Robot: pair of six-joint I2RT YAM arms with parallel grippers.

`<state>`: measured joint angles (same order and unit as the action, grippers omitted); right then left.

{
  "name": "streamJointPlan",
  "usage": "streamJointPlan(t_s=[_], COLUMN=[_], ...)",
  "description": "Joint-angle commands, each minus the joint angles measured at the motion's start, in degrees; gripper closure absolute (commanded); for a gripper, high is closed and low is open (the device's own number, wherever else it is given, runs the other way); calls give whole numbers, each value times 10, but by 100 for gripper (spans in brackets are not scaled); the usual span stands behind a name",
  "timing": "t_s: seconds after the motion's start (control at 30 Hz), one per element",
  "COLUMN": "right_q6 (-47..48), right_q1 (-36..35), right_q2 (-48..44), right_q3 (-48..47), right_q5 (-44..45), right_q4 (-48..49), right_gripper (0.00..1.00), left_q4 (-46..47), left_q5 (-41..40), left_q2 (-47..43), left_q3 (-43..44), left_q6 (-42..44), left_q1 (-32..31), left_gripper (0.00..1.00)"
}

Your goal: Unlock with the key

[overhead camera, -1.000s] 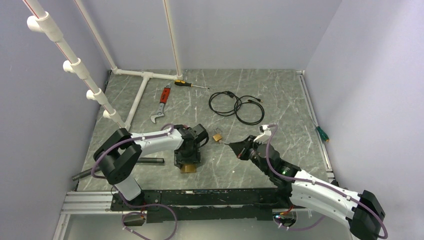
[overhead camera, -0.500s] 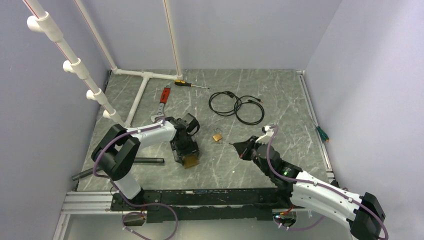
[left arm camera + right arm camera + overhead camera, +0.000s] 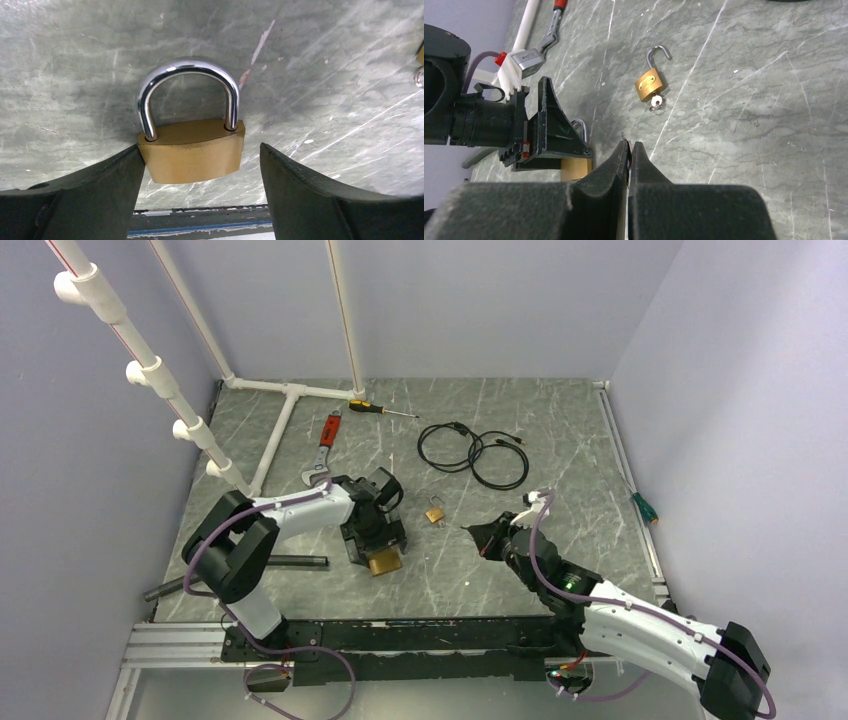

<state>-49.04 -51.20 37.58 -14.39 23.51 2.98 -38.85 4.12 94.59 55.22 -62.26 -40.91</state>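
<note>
Bracing the lock point(image 3: 192, 156) seems the step in hand. It lies flat, shackle shut, between the left gripper's point(image 3: 201, 149) open jaws, one finger touching its body. Farther out, well apart, the right gripper point(image 3: 629, 145) is pinched on a thin sliver, likely the key point(image 3: 624, 135). Next, the key must be brought to the keyhole.

The grey marbled surface point(image 3: 560, 420) carries a small open padlock point(image 3: 435, 512) near its middle. A larger padlock point(image 3: 380, 562) rests nearer and to its left. A black cable point(image 3: 475, 452) lies just behind it, with a wrench point(image 3: 322, 450) and a screwdriver point(image 3: 380, 408) behind-left.
</note>
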Motion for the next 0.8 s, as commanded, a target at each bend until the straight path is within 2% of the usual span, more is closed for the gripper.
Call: streamJointPlan(t_s=[0.0,0.23,0.47,0.53,0.63,0.67,0.77], right_q6=[9,3,0,-1,-1,-1,0], right_q1=[-1,-1,-2,-1,-1,-1,-1], right_q2=[3,-3,-26,-28,-31,-31,-36], right_q3=[-13,-6,1,2,1,-1,-6], right_q5=[9,6,14,13,15,16,20], right_q4=[7,4,-7,-11,-19,-23,-27], right_gripper=[100,100,100,100,100,100,100], left_q4=[38,8,10,31,100,114,114], left_q5=[-85,-93,-103,-101,-88,-86,-83], left_q2=[13,44,62,58,33,22,1], left_q3=[30,43,39,24,5,4,23], left_q6=[19,32,13,11,44,52,75], left_q1=[-28,-35,-44,-44,-53,-57,-59], left_gripper=[13,16,25,35,75,82,90])
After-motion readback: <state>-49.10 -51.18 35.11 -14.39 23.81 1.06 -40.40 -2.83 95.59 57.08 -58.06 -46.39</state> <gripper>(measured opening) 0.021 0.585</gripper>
